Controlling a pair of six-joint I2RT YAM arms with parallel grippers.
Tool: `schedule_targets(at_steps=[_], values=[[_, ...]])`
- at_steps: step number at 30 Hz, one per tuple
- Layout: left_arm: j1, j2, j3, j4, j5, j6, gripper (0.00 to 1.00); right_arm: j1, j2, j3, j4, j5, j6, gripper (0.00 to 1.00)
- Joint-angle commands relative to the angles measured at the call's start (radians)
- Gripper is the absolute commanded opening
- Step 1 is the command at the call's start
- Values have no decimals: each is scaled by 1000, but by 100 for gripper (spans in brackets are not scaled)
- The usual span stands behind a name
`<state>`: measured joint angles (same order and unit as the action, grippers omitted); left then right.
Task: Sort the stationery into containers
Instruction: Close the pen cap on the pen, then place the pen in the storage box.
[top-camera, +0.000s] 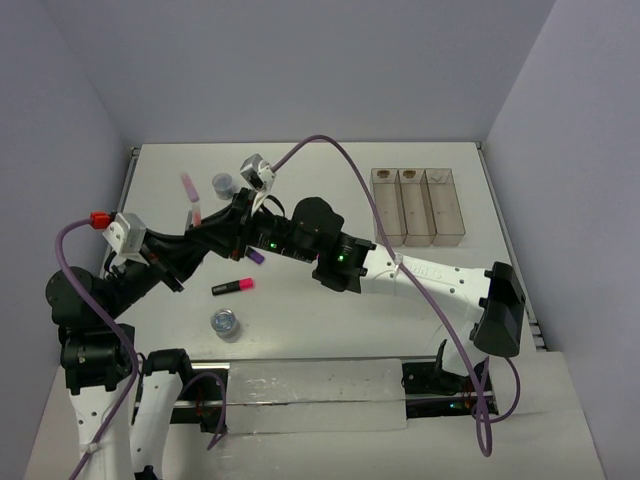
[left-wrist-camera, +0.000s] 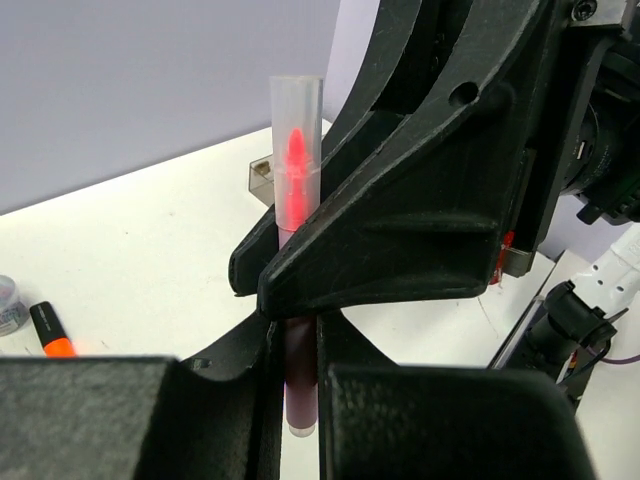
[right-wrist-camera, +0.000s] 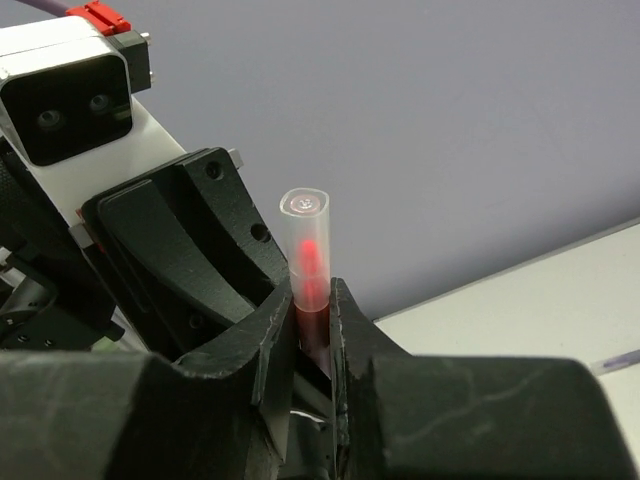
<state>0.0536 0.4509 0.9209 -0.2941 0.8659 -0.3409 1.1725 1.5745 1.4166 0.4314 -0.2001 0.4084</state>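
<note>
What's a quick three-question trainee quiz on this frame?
1. True or false: the clear-capped marker lies loose on the table.
2. Which gripper is clamped on it? A: left only. B: right only. C: both.
3. How many round pots are in the top view?

Key:
1. False. It is held between gripper fingers.
2. C. The left gripper and the right gripper both pinch it.
3. Two: the near pot and the far pot.
</note>
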Motion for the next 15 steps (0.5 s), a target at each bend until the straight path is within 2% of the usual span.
schedule_targets(at_steps=[1, 4, 5, 6, 7, 11, 12, 15], values=[[3, 14, 1, 107, -6, -14, 0, 21, 5, -6, -55, -79, 9, 0], [3, 20, -1, 95, 2, 0, 1, 21, 5, -1, -64, -63, 8, 0], [3, 20, -3, 79, -3, 12, 15, 20, -1, 2, -72, -59, 2, 0], [3, 19, -8, 69, -8, 21, 41, 18, -4, 3, -80, -47, -2, 0], [4, 18, -11, 53, -12, 36, 57, 12, -10, 9, -88, -39, -8, 0], [3, 22, -10, -6, -18, 77, 91, -40, -45, 20, -179, 3, -24, 0], [4, 22, -4, -30, -23, 91, 98, -70, -65, 21, -227, 31, -38, 0], [3, 20, 7, -74, -40, 124, 99, -153, -116, 16, -337, 86, -63, 0]])
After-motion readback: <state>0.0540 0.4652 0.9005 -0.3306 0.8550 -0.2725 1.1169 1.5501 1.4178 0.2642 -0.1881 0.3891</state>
